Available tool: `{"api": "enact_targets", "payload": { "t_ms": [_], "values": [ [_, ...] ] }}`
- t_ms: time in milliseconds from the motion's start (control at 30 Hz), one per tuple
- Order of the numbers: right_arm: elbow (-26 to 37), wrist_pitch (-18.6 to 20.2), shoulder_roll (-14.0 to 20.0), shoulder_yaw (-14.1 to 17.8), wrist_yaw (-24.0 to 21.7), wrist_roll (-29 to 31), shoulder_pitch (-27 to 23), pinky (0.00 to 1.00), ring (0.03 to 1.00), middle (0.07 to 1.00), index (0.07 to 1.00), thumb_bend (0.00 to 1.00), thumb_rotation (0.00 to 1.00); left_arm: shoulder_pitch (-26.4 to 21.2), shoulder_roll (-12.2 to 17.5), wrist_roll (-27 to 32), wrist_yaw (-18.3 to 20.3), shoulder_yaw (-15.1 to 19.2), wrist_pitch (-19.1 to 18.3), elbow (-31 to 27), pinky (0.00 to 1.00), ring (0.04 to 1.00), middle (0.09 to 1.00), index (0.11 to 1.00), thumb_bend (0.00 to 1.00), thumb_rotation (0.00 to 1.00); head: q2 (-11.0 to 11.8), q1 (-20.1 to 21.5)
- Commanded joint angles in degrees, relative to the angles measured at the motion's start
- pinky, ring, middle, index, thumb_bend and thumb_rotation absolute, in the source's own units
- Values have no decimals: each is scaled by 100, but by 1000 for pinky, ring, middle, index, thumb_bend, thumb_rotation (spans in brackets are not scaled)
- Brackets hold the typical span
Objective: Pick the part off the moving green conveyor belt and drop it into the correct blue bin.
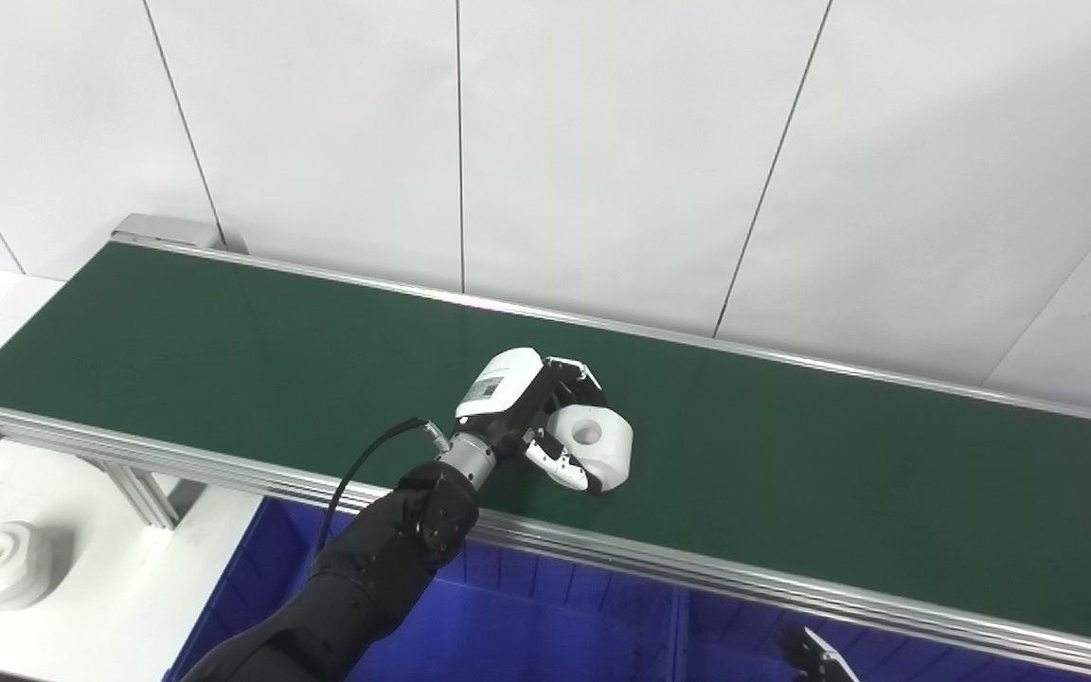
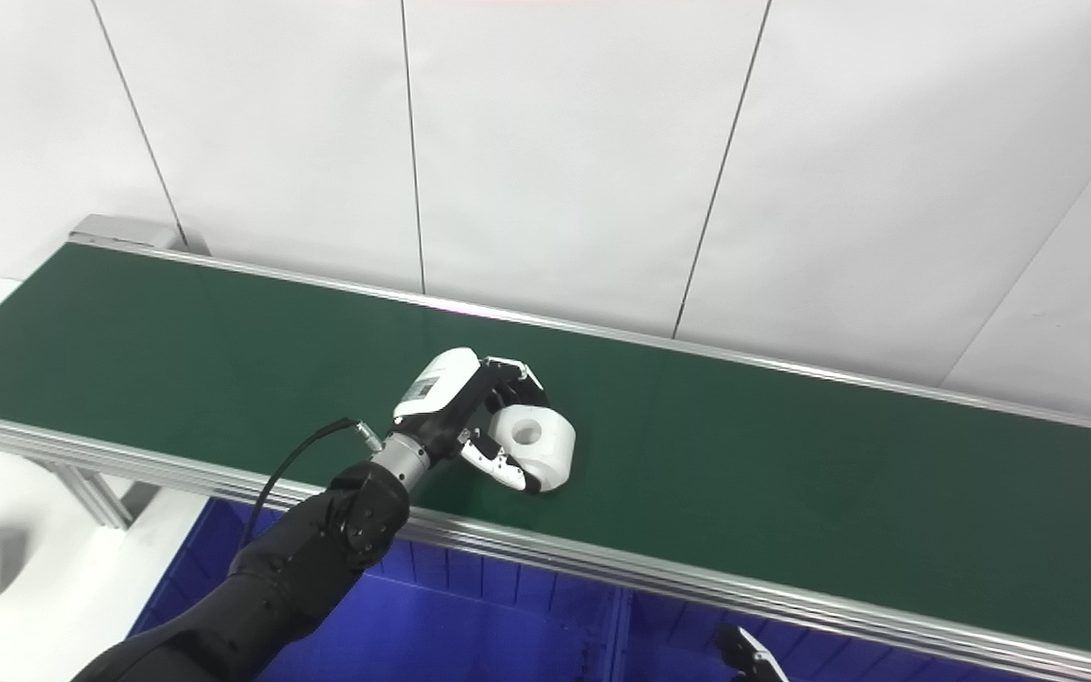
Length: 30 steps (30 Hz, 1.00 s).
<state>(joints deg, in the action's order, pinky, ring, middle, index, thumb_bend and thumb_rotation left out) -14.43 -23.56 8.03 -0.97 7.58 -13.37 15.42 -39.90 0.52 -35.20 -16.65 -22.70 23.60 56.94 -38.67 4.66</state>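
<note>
Mid-frame, a bit left of center, the left hand [image 1: 545, 417] is out over the green conveyor belt [image 1: 223, 341] w/ its fingers [image 1: 564, 466] curled round the white part [image 1: 598, 445]. Thumb side sits below the part, the other fingers wrap the upper-left edge, so I'd call it closed on the part, tho it looks like it's resting on the belt, not lifted yet afaict.

Part itself: chunky white cylinder-ish block w/ a round hole in the top face. Looks rigid, prob printed plastic or similar, so my guess is light-to-medium and not fragile. Surface looks smooth and matte, could be a bit slippery against hard fingers. Best hold imo is across the round sides, opposite each other, which is roughly what the hand's doing. The hole seems too small to be useful.

Writing: there's a small label on the back of the hand's white shell, looks like a code sticker, way too small to read. No brand visible anywhere else.

Further out: blue bin [image 1: 545, 616] runs along the bottom under the belt's near rail, w/ a divider wall visible. Right hand [image 1: 815, 655] barely pokes in at bottom right, can't tell if it's open or closed. Another white part [image 1: 6, 564] sits on the white table at lower left.
</note>
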Motion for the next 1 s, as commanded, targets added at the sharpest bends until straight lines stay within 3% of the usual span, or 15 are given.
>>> {"api": "enact_targets", "payload": {
  "t_ms": [0,100,267,367,567,600,633,833,900,967],
  "values": [
    [80,-285,30,57,147,-80,-32,818,825,813,827,737,812,-265,9,154,-126,90,186,-205,472,523,485,506,515,0,0,0],
    [88,-291,32,32,100,-36,-25,829,835,820,832,738,807,-103,33,294,-74,207,174,-457,399,459,454,529,513,0,-11,84],
    [164,-276,34,-16,24,11,18,824,839,829,841,725,801,618,86,808,324,444,226,-1733,360,427,442,533,512,0,-104,264],
    [213,-271,10,-26,34,-2,46,816,836,828,838,737,804,1200,163,1071,587,446,320,-2616,379,445,450,530,513,0,-145,316],
    [404,-208,47,-63,-105,95,98,807,827,831,843,718,791,2138,339,1337,790,374,331,-3579,446,501,474,517,515,0,-387,418],
    [418,-213,58,-64,-99,50,96,804,826,831,844,712,798,2270,372,1363,797,352,331,-3680,437,496,474,518,515,0,-387,418],
    [460,-188,67,-60,-108,31,101,801,825,831,845,708,807,2386,404,1375,806,335,331,-3774,431,493,473,518,515,0,-556,417],
    [850,114,73,-24,-222,64,197,799,829,834,847,705,828,3049,437,1270,931,274,238,-4158,446,502,477,515,515,0,-781,514],
    [986,245,34,15,-172,-22,236,792,812,813,828,736,828,3277,352,1253,954,224,233,-4111,404,477,467,520,515,0,-821,519],
    [1032,273,35,29,-175,-39,247,791,805,802,818,742,827,3423,263,1233,944,176,262,-3917,428,493,471,516,515,0,-870,491]
  ]
}}
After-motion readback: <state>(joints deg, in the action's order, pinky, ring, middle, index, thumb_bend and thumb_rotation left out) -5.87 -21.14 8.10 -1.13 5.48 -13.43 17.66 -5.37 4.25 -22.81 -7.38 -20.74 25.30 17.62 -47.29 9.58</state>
